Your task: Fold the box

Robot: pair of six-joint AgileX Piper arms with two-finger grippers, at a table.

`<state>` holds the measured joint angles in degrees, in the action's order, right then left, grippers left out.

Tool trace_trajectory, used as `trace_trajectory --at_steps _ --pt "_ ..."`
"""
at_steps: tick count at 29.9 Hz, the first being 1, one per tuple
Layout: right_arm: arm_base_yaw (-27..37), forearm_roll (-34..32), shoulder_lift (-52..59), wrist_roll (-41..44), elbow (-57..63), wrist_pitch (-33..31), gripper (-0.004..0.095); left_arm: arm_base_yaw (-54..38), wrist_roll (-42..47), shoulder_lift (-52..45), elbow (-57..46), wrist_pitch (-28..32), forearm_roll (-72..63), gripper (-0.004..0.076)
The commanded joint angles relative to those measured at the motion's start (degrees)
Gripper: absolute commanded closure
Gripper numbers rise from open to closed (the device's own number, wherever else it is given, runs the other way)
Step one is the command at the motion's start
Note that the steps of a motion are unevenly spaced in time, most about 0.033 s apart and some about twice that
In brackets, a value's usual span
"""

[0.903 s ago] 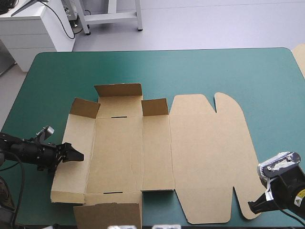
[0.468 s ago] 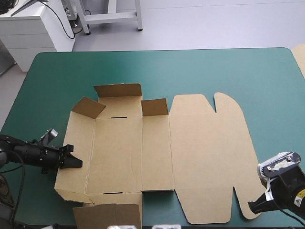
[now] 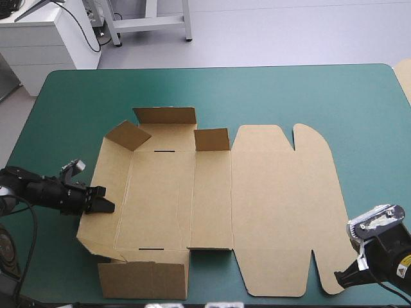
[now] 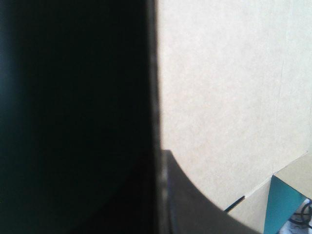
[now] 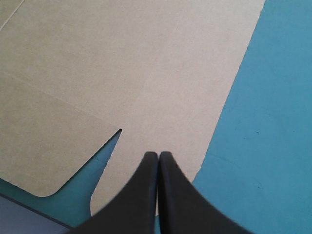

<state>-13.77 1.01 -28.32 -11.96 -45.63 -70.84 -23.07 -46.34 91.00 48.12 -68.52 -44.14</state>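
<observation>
The brown box (image 3: 212, 205) lies in the middle of the teal-green cover (image 3: 289, 90), mostly flat, its left wall (image 3: 103, 186) tilted up. The left gripper (image 3: 106, 206) pinches this wall, fingers (image 4: 195, 209) nearly closed with the board between them, I think to stand it upright. At the box's near right corner the right gripper (image 5: 158, 161) is closed on nothing, probably kept aside from the fold.

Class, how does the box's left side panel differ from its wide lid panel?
The left side panel is tilted up off the teal-green cover; the lid panel lies flat. The left gripper pinches the side panel's edge; the right gripper, shut, only hangs over the lid's near corner. The lid is far wider. Both are one sheet of brown board.
</observation>
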Motion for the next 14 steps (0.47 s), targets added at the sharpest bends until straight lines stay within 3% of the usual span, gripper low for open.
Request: trace_trajectory --at_steps 1,14 --pt "0.4 -0.3 -0.3 -0.3 -1.5 3.8 0.0924 5.5 1.4 -1.7 7.3 -5.8 -3.1 0.0731" --pt "0.4 -0.3 -0.3 1.2 -1.5 8.4 0.0924 25.6 8.9 -1.6 43.8 -5.2 12.1 0.0731"
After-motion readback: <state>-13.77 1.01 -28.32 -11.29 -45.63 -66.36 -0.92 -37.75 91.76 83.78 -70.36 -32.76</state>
